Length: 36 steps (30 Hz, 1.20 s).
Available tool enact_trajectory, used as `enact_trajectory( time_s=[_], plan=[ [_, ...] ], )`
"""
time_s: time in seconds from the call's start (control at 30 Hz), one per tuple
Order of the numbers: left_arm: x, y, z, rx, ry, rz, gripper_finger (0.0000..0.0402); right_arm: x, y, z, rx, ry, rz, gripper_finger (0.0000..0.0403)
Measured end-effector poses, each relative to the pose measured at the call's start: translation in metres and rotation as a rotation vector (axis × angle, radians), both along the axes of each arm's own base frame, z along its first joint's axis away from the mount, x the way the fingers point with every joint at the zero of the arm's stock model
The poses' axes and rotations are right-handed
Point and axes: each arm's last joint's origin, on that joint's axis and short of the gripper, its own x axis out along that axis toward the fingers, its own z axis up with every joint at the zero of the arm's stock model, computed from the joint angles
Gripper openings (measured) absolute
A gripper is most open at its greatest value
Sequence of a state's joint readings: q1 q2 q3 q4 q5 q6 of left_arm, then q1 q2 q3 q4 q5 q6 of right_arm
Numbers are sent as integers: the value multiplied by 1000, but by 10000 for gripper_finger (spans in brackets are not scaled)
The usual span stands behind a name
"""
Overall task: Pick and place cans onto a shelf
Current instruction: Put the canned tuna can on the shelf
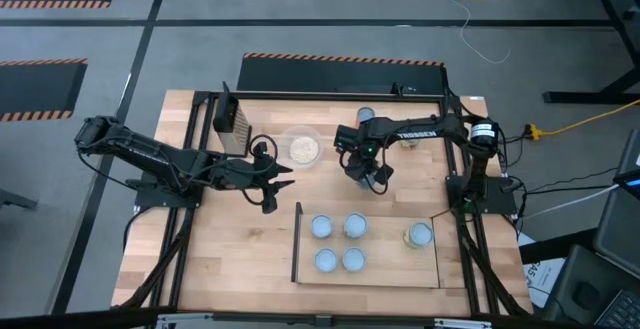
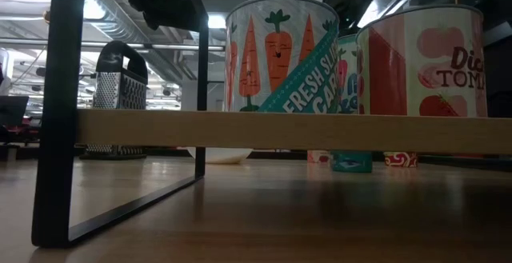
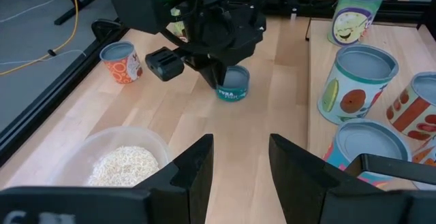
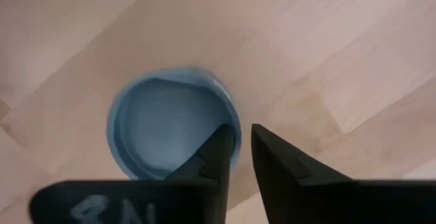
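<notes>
I see the shelf (image 1: 400,269) carrying four cans, a fifth beside them. The right gripper (image 1: 375,176) hangs straight down over a teal can (image 3: 233,86) standing upright on the table behind the shelf; in its wrist view the fingers (image 4: 219,157) sit narrowly parted over the rim, gripping nothing. My left gripper (image 1: 280,176) waits alongside, fingers spread.
</notes>
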<state>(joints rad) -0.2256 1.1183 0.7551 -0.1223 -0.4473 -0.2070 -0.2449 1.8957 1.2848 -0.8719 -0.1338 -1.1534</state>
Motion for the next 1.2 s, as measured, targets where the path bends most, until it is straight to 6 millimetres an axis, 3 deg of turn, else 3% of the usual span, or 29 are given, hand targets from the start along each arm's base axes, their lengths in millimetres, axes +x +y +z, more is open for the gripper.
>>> enact_trajectory(
  time_s=[0.37, 0.53, 0.7, 0.83, 1.0, 1.2],
  plan=[
    [0, 0, 0, -1, 0, 1, 135, -1, 0, 3, -13, -2, 0, 86],
    [0, 0, 0, -2, -1, 1, 135, -1, 1, 27, -13, -21, -24, 86],
    [0, 0, 0, -23, -7, 12, 135, 0, 6, 58, 18, -32, -262, 87],
    [0, 0, 0, -25, -7, 12, 135, 0, 15, 71, 75, 33, -580, 87],
    [0, 0, 0, -26, -8, 13, 135, -3, 30, 64, 197, 137, -864, 87],
    [0, 0, 0, -26, -8, 13, 135, -5, 44, 41, 216, 177, -1017, 87]
  ],
)
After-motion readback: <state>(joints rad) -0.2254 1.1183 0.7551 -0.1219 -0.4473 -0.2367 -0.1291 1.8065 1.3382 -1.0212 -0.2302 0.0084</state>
